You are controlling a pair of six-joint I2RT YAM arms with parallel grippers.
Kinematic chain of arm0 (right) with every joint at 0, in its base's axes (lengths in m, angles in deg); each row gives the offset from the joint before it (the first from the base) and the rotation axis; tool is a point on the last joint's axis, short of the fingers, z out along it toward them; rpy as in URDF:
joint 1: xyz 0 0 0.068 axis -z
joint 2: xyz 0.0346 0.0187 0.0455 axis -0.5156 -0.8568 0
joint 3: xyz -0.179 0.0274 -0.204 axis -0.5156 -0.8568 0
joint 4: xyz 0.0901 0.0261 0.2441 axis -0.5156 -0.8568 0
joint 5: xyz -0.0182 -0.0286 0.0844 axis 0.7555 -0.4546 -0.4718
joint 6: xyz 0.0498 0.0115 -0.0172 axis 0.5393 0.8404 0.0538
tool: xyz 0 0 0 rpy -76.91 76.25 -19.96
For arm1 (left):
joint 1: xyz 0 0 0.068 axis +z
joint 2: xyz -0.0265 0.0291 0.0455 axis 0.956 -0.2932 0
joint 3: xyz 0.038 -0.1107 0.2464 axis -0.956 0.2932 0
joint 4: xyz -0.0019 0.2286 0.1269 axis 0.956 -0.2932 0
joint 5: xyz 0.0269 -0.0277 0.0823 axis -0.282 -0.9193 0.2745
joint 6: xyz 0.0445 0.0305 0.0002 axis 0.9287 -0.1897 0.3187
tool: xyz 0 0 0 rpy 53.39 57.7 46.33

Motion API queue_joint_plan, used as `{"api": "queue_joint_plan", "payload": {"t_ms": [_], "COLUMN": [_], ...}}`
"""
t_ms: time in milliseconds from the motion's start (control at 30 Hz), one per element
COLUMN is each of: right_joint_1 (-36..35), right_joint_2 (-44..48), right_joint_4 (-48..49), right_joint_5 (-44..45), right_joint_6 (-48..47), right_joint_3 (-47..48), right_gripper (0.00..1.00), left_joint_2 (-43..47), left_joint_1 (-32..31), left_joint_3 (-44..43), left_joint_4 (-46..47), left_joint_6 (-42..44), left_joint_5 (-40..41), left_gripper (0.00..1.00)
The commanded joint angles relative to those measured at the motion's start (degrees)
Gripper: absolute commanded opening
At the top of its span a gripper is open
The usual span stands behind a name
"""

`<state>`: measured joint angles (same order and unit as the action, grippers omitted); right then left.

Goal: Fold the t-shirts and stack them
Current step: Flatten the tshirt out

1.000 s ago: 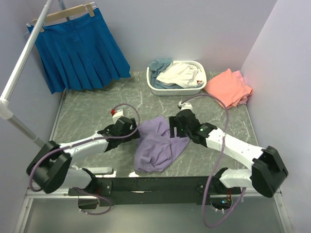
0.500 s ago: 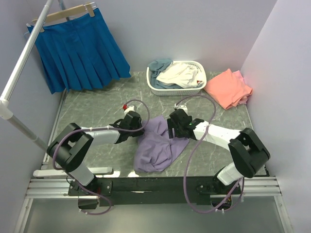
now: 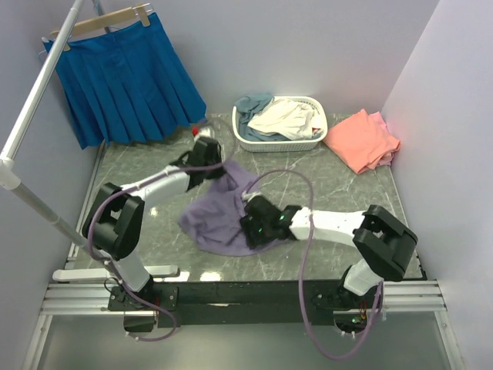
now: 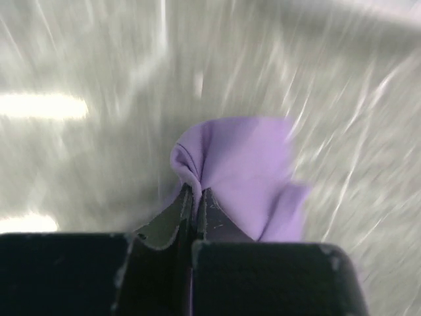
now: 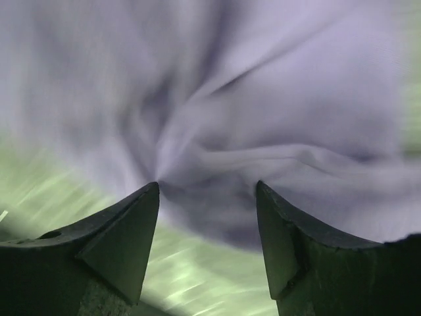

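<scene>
- The left pincer [image 4: 195, 192] is clamped tight on a pinched fold of the purple t-shirt [image 4: 243, 171]. The cloth bulges out just past its tips, and everything around it is blurred.
- In the top view the left pincer [image 3: 214, 166] sits in front of the basket [image 3: 277, 145], off its left corner. It is at the far edge of the purple t-shirt [image 3: 219, 212].
- The right pincer [image 5: 207, 197] stands wide, with its two fingers apart. Creases of the purple t-shirt [image 5: 263, 99] gather right beyond the tips, and it cannot be told whether the tips touch the cloth.
- From above, the right pincer [image 3: 250, 225] lies further in front of the basket than the left one, at the near edge of the same t-shirt.
- The purple t-shirt lies crumpled on the table [image 3: 154, 173], stretched between the two pincers. It is in front of the basket and apart from it.
- Inside the basket a cream-white t-shirt [image 3: 281, 117] is heaped beside a grey-blue t-shirt [image 3: 250, 106].
- Just right of the basket the coral-pink t-shirts [image 3: 362, 139] lie in a flat pile on the table.
- Well to the left of the basket a blue pleated skirt [image 3: 127, 81] hangs from a wooden hanger [image 3: 100, 19].
</scene>
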<state>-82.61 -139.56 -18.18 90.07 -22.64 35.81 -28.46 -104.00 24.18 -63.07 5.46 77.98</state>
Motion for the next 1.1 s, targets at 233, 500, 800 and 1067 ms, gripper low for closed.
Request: {"api": "queue_joint_plan", "payload": {"t_ms": [233,500,800,1067], "right_joint_1": [-16.4,-1.4,12.2,14.5], "right_joint_2": [7.2,20.9,7.7,-13.4], "right_joint_4": [-2.8,-2.5,8.5,10.6], "right_joint_5": [2.8,16.6,1.9,-8.0], "right_joint_6": [3.8,0.3,-4.3,-4.3], "right_joint_3": [7.0,3.5,12.1,27.8], "right_gripper": [0.79,0.94,0.91,0.83], "left_joint_2": [-8.8,0.6,24.0,43.0], "left_joint_1": [3.9,4.2,3.7,1.7], "left_joint_3": [-23.1,-11.9,15.9,32.6], "left_joint_4": [-4.5,-2.1,1.7,-0.5], "left_joint_6": [9.0,4.6,-3.6,-12.9], "left_joint_5": [-6.2,2.5,7.1,12.0], "left_gripper": [0.58,0.9,0.94,0.97]}}
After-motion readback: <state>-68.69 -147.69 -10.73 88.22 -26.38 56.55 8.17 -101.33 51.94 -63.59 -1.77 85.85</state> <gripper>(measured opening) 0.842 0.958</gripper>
